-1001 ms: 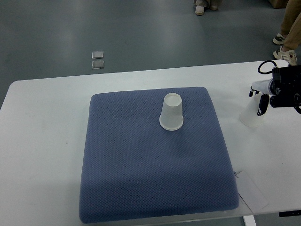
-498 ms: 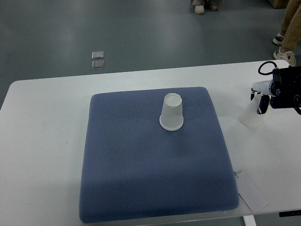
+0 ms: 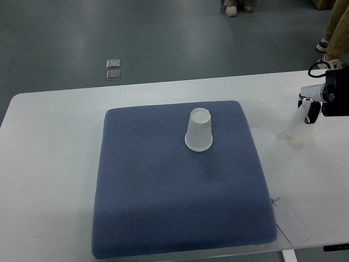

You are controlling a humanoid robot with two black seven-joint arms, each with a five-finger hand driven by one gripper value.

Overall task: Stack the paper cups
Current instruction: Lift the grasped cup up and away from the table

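Note:
A white paper cup (image 3: 199, 130) stands upside down near the back middle of the blue mat (image 3: 174, 185). A second white paper cup (image 3: 299, 126) is held upside down just above the white table (image 3: 49, 164), to the right of the mat. My right hand (image 3: 313, 106) comes in from the right edge and sits at the top of this cup, its fingers closed on it. The left arm is out of view.
A sheet of paper (image 3: 292, 218) lies at the table's front right corner. People's feet (image 3: 330, 52) show on the floor beyond the table, top right. Two small square plates (image 3: 113, 68) lie on the floor.
My right hand has moved to the right with the second cup, which is now slightly further right and nearer the table's right edge.

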